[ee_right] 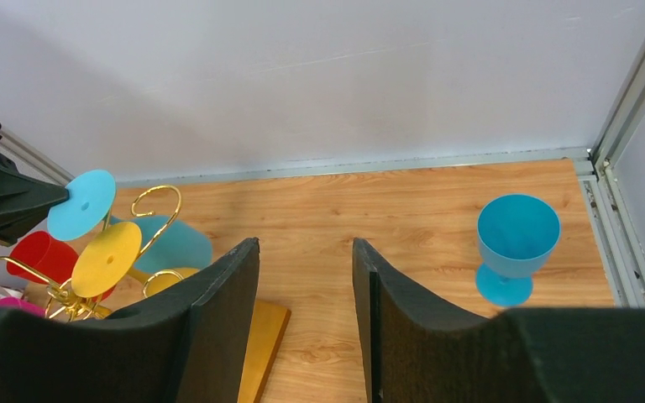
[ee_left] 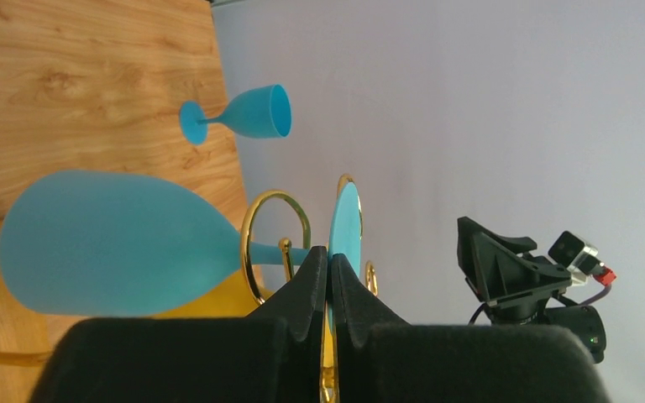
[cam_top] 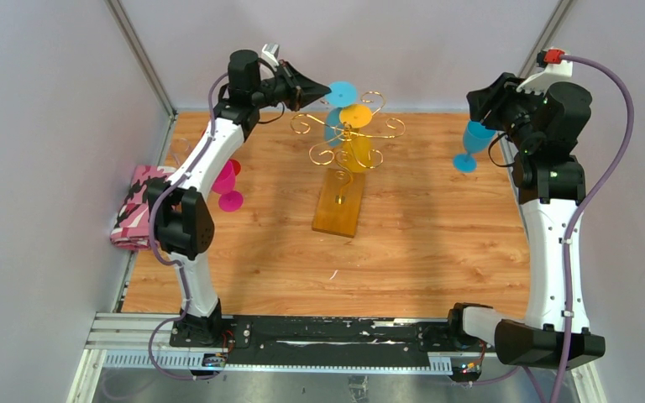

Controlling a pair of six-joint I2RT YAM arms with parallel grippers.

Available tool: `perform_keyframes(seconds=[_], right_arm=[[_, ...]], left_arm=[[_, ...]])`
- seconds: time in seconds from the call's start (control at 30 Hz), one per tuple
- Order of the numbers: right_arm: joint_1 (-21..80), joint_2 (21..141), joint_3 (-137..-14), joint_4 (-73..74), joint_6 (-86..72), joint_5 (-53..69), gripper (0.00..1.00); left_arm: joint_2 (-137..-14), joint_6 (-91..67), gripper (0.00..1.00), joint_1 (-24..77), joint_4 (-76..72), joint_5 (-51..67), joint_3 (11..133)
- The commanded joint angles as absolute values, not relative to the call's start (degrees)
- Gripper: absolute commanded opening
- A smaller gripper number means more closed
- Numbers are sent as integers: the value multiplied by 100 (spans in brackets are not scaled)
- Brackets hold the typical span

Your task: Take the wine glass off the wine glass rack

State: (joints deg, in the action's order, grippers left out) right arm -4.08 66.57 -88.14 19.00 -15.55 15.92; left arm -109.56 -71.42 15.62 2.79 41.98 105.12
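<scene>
The gold wire wine glass rack [cam_top: 348,134] stands on its amber base [cam_top: 340,206] at mid-table. A teal wine glass [cam_top: 333,126] and a yellow wine glass [cam_top: 359,151] hang upside down from it. My left gripper [cam_top: 321,91] is shut on the rim of the teal glass's foot disc [ee_left: 346,222]; its stem runs through a gold ring [ee_left: 275,243]. The left gripper [ee_left: 329,262] shows jaws pinched on the disc. My right gripper [ee_right: 306,260] is open and empty, high at the back right [cam_top: 483,105]. The rack also shows in the right wrist view [ee_right: 155,206].
A blue wine glass [cam_top: 473,143] stands upright on the table at the right [ee_right: 514,243]. Pink [cam_top: 228,180] and red [cam_top: 235,166] glasses stand under my left arm. A pink patterned cloth [cam_top: 138,206] lies at the left edge. White walls enclose the table.
</scene>
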Motion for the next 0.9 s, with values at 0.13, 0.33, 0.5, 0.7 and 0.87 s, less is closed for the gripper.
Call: perform_keyframes(seconds=[0.13, 0.33, 0.5, 0.7, 0.87], right_arm=[[-316, 6587, -8771, 1737, -1637, 1749, 50], [-316, 6618, -8772, 1737, -1687, 1847, 50], [-316, 6622, -8763, 1724, -1706, 1881, 50], [-316, 6643, -8736, 1696, -1738, 1941, 50], [-316, 6610, -8713, 1692, -1737, 1942, 50]], left_arm=[[-10509, -7016, 0, 1613, 878, 4347, 10285], [-10173, -6857, 0, 1555, 969, 4193, 9958], [-9825, -6852, 0, 1366, 892, 4125, 9638], [-9593, -6822, 0, 1121, 877, 4100, 9541], [-9617, -6758, 0, 941, 844, 3975, 9601]])
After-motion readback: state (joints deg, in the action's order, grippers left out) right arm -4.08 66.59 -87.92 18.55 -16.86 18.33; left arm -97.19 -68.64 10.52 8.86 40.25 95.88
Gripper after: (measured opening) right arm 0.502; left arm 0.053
